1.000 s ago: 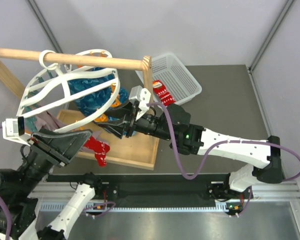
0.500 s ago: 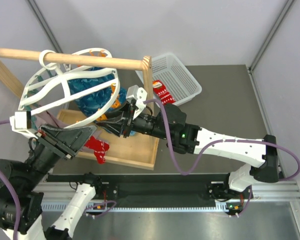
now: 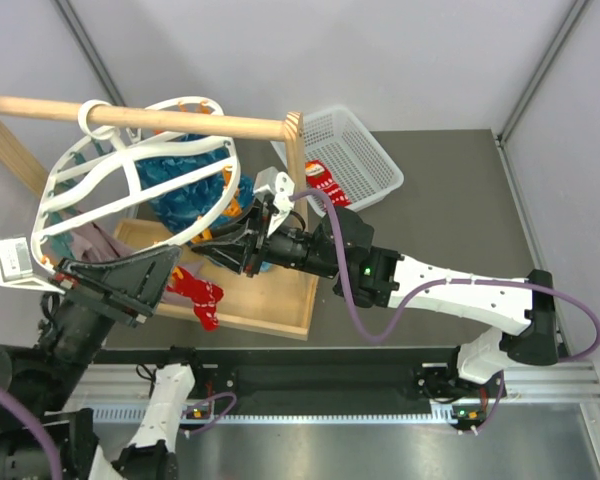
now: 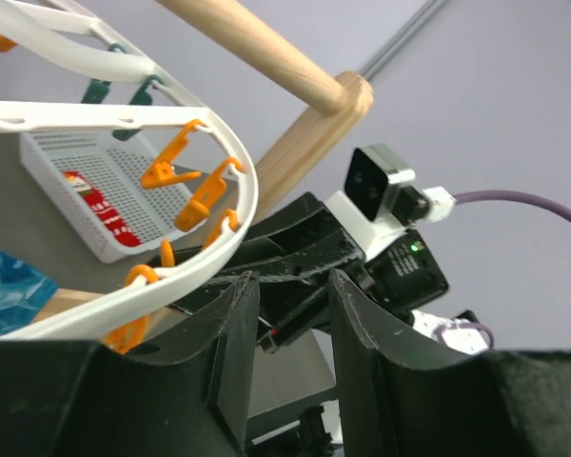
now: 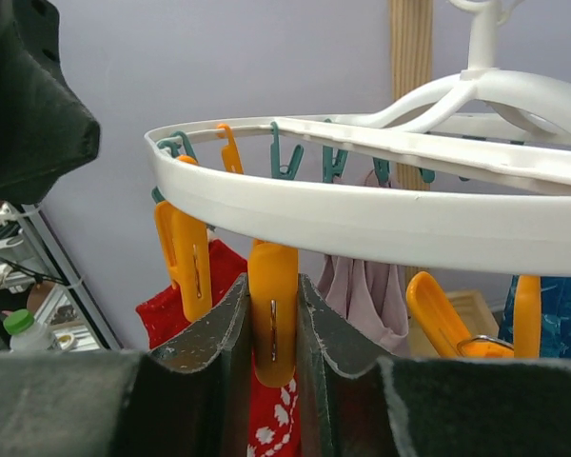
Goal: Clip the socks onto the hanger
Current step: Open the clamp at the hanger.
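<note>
The white oval hanger (image 3: 233, 185) hangs by its hook from the wooden rail, with orange clips round its rim. My right gripper (image 3: 223, 247) reaches under the near rim (image 5: 362, 224), its jaws shut on an orange clip (image 5: 273, 319). A red sock (image 5: 271, 419) with white pattern hangs just behind and below that clip. From above, this sock (image 3: 198, 297) hangs beside my left gripper (image 3: 168, 265). In the left wrist view, my left gripper (image 4: 293, 286) is open and empty, below the hanger rim (image 4: 124, 116). A second red sock (image 3: 325, 185) lies in the basket.
The wooden rail (image 3: 180, 122) and its post (image 3: 296, 150) stand across the back left. A white mesh basket (image 3: 365, 150) sits right of the post. A wooden tray (image 3: 280, 300) lies under the hanger. Teal-blue cloths (image 3: 185, 190) and a mauve-grey cloth (image 5: 362, 295) hang from the hanger.
My right gripper has closed on the orange clip. My left forearm has swung a little right while its fingers stay near the red sock.
</note>
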